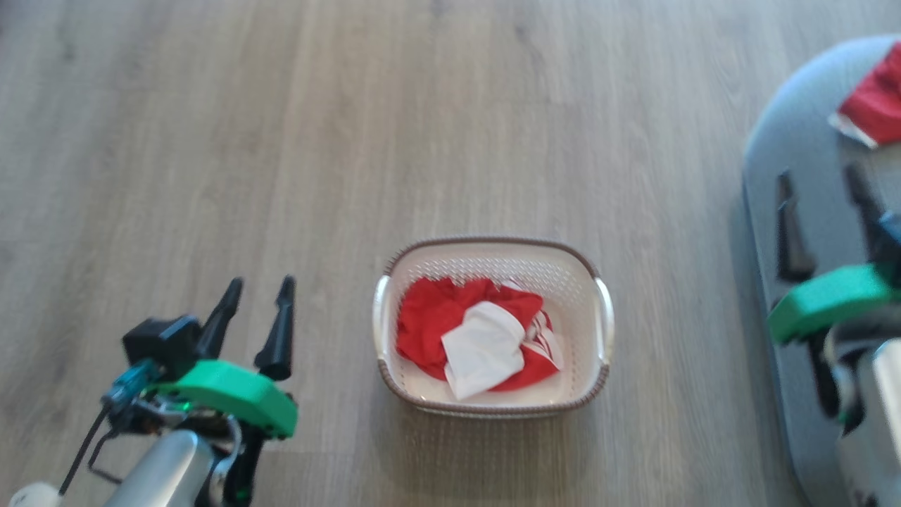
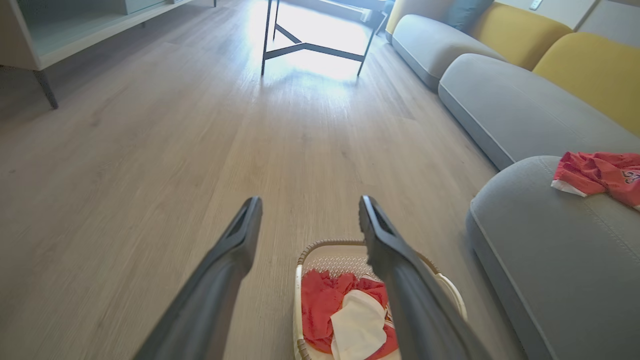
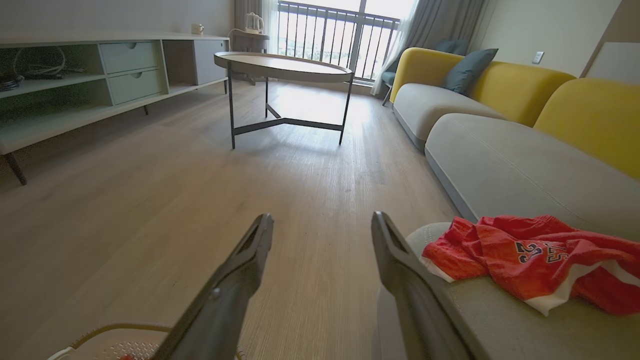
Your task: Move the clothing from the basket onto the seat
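Pale wood-plank flooring (image 1: 211,141) carries the small cream perforated plastic basket (image 1: 493,271), with crumpled red-and-white clothing (image 1: 436,317) inside. Right of the basket, one red lettered jersey (image 3: 525,255) already lies on the large grey upholstered seat (image 1: 788,155): seemingly half done. The left gripper (image 1: 261,282), left of the basket, and the right gripper (image 1: 818,172), far right of it, gape wide, empty. A round metal-legged table (image 3: 282,65) stands well beyond the basket, no obstacle.

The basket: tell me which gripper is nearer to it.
Left. The left gripper hovers open just to the left of the basket; the right gripper is farther off on the other side, open above the seat.
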`<state>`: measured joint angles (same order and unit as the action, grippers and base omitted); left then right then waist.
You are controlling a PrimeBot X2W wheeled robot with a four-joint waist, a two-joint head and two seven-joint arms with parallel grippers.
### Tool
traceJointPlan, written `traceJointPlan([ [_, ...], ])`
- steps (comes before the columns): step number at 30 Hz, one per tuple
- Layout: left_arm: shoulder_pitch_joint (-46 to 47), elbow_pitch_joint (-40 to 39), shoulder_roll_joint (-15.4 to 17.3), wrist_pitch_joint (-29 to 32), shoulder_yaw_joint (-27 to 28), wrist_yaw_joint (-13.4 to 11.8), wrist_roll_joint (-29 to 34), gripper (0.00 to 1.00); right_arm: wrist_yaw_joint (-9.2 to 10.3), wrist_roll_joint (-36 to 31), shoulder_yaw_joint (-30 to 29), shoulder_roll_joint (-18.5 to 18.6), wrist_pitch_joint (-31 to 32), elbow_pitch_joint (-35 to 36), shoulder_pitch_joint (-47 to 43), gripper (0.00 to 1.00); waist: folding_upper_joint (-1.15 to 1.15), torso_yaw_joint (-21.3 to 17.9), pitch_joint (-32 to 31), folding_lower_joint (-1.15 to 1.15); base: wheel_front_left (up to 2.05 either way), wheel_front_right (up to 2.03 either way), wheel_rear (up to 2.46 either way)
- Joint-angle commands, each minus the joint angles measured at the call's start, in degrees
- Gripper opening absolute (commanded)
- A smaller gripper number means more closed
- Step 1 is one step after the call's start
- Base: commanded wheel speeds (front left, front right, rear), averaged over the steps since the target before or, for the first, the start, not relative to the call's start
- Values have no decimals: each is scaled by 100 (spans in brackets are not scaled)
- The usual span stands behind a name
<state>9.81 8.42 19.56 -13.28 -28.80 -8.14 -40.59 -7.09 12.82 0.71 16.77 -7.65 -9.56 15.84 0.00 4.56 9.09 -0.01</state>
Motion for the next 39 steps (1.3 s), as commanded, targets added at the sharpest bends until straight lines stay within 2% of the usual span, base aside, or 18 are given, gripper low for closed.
traceJointPlan([
  [1,79,-49,206,-109,341,-42,40,100,-40,-86,153,3,-194,189,-96,100,0,252,-239,1,0,0,0],
  [5,-126,117,169,-160,591,-30,143,100,-40,-391,263,-174,-529,70,-445,100,0,333,-345,1,0,0,0],
  [11,-416,130,-44,-170,1007,121,524,100,-40,-567,282,-509,-721,-153,-925,100,0,341,-440,1,0,0,0],
  [18,-699,79,-374,-171,1631,368,967,100,-40,-666,97,-836,-733,105,-1264,100,0,180,-386,1,0,0,0],
  [32,-738,173,-789,-172,2225,827,1500,100,-40,-770,-25,-887,-734,334,-1272,100,0,-26,-269,1,0,0,0],
  [39,-512,82,-937,-172,2336,1046,1683,100,-40,-823,-118,-899,-734,587,-1076,100,0,-70,267,1,0,0,0],
])
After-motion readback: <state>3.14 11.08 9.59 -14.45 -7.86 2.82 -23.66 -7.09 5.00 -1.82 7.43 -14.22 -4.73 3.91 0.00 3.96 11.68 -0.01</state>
